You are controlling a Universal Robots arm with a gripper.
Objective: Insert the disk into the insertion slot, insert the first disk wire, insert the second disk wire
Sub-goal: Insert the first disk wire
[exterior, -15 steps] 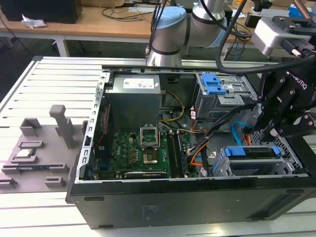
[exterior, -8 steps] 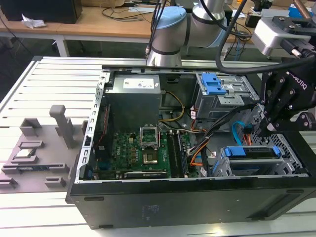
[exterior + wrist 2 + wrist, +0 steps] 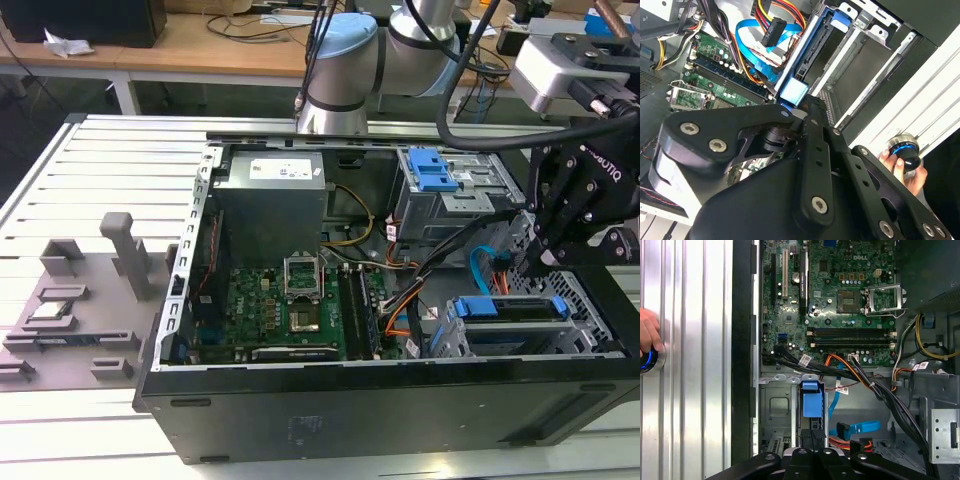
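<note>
- the case [image 3: 250,400] lies on its side on the ribbed table [image 3: 120,160], open face up, so the arm can reach down into it.
- the motherboard [image 3: 840,295] covers the floor of the case, well apart from the work.
- the gripper [image 3: 540,255] hangs over the corner of the case at the exterior view's right, directly above the slot [image 3: 774,407]. in the first wrist view it sits just at the blue end of the disk [image 3: 811,400] and in line with the slot's length, which would suit pressing the disk along its rails. whether it is clenched on the frame or released cannot be told.
- the slot is the silver sheet-metal cage in that corner, its mouth turned up, out of the case's open face.
- the disk is inside the slot, its blue frame between the cage walls. it looks to be in place, though it cannot be told whether it is fully home.
- the first wire [image 3: 774,31], orange, red and black, ends in a dark plug that hangs loose near the disk's end, apparently not yet connected.
- the second wire [image 3: 747,42] curves in a blue loop just beside it, its plug also lying free.
- a person's hand [image 3: 902,162] rests on a round button [image 3: 647,360] on the table outside the case, probably a control kept within reach.
</note>
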